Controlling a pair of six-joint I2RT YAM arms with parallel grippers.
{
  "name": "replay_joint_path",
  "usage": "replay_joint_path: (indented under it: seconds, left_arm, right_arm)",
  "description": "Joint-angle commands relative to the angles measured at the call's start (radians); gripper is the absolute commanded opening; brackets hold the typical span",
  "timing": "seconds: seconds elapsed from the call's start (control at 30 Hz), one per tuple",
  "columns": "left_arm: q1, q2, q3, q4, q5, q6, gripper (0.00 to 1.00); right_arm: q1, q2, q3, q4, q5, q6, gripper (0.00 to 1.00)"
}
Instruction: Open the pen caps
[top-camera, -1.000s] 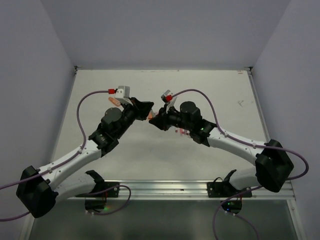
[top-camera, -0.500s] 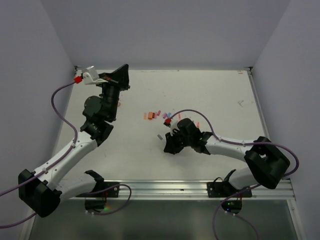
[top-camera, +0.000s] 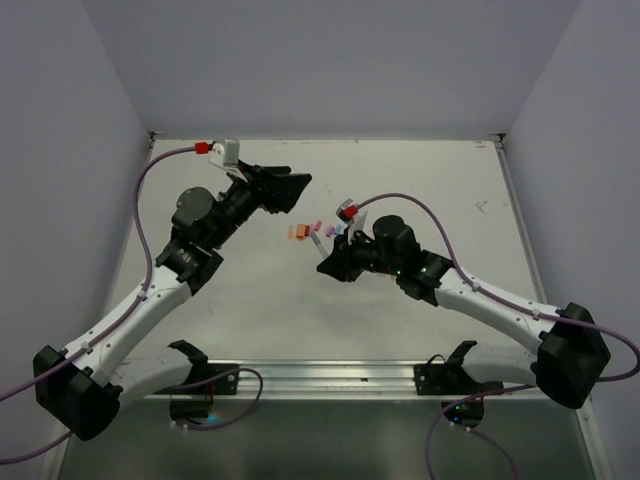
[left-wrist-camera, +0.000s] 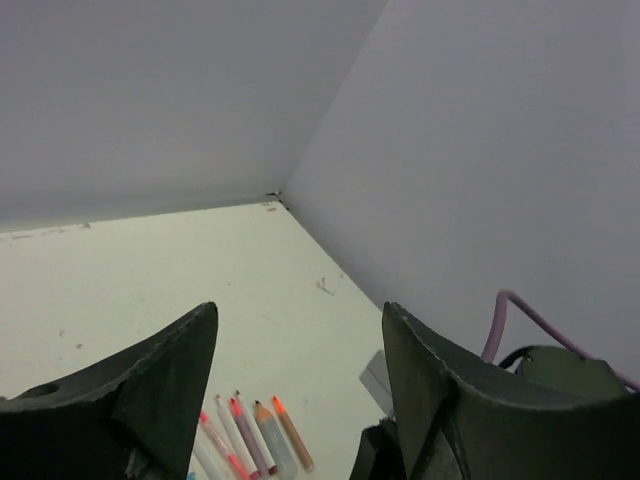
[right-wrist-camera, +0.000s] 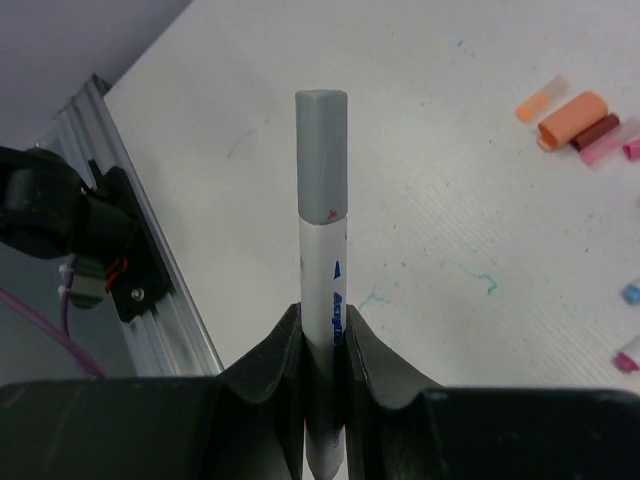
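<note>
My right gripper (right-wrist-camera: 322, 335) is shut on a pale pen barrel (right-wrist-camera: 322, 285) with blue print. The pen sticks straight out, and a grey cap (right-wrist-camera: 322, 150) sits on its far end. In the top view this gripper (top-camera: 325, 267) hangs over the middle of the table. Loose pen caps lie close by: orange (right-wrist-camera: 570, 115), dark red (right-wrist-camera: 600, 128), pink (right-wrist-camera: 602, 150) and blue (right-wrist-camera: 630, 293). The same group of loose caps (top-camera: 300, 232) shows in the top view. My left gripper (top-camera: 295, 192) is open and holds nothing, a little behind the caps. Past its spread fingers (left-wrist-camera: 170, 385), several pens (left-wrist-camera: 250, 440) lie side by side with coloured tips bare.
The metal rail (right-wrist-camera: 150, 290) runs along the near table edge, with a black arm mount (right-wrist-camera: 50, 210) on it. Grey walls close the table on three sides, and the back right corner (left-wrist-camera: 275, 197) is in the left wrist view. Small ink marks (right-wrist-camera: 480, 278) dot the table.
My left arm has swung from the back left corner toward the middle, and its gripper has opened. My right gripper has shifted slightly back, the pen still in it.
</note>
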Motion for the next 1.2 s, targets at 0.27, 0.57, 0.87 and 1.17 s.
replay_joint_path:
  seconds: [0.27,0.57,0.87,1.17]
  left_arm:
    - [0.016,0.017,-0.034,-0.05,0.482,-0.038,0.79]
    - [0.016,0.046,-0.072,0.037,0.535,-0.078,0.71]
    - [0.016,0.056,-0.097,0.132,0.534,-0.127,0.59]
    - [0.016,0.051,-0.115,0.183,0.491,-0.174,0.49]
  right_arm:
    - [-0.044,-0.052,0.13,0.147,-0.095,0.087,0.0]
    - [-0.064,-0.05,0.154,0.224,-0.158,0.126,0.0]
    - [-0.07,-0.026,0.154,0.253,-0.187,0.146,0.0]
    - [-0.07,-0.013,0.137,0.266,-0.198,0.153,0.0]
